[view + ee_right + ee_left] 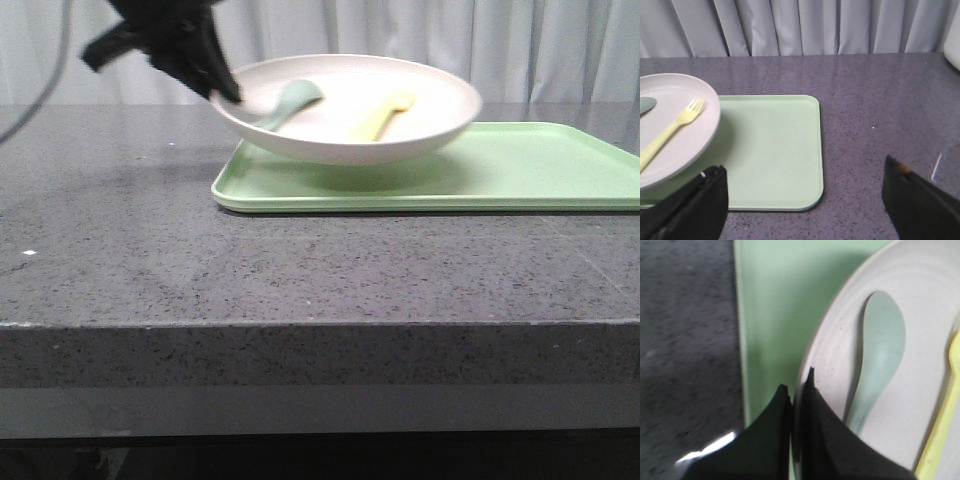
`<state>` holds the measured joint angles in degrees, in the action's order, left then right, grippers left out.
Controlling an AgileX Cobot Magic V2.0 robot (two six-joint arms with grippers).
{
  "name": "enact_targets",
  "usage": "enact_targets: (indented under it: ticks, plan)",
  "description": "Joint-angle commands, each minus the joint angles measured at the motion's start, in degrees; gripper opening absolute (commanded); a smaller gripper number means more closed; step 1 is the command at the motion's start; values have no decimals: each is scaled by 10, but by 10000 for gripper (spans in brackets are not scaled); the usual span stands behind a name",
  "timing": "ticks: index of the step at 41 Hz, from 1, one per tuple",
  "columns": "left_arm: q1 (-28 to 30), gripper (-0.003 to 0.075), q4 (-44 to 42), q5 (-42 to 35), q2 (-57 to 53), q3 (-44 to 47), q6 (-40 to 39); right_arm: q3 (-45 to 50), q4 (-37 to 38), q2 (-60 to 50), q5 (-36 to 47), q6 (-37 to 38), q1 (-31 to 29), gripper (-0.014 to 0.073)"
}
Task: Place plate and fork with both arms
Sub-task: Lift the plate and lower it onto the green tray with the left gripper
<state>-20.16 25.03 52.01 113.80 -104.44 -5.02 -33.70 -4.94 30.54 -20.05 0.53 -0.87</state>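
The cream-white plate (350,125) is tilted, raised at its left side over the light green tray (520,170). My left gripper (222,88) is shut on the plate's left rim; in the left wrist view the rim (812,365) runs between the black fingers (815,410). The pale yellow fork (383,115) lies in the plate, next to a grey-green spoon (290,102). The fork also shows in the left wrist view (945,410) and the right wrist view (670,131). My right gripper (805,200) is open and empty above the tray's near right corner.
The tray (775,150) lies on a dark speckled stone counter (200,270). Grey curtains (800,25) hang behind. A white object edge (954,50) shows in the right wrist view. A cable (40,90) hangs at far left.
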Motion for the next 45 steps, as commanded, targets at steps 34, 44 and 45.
enact_targets:
  ticks: [34, 44, 45]
  plan:
    - [-51, 67, 37, -41, 75, -122, -59, -20, 2, 4, 43, -5, -5, 644]
    - [-47, 301, 37, -18, 69, -140, -55, -20, 2, 4, 43, -5, -5, 644]
    - [-44, 310, 37, -9, 67, -148, -52, -20, 2, 4, 43, -5, -5, 644]
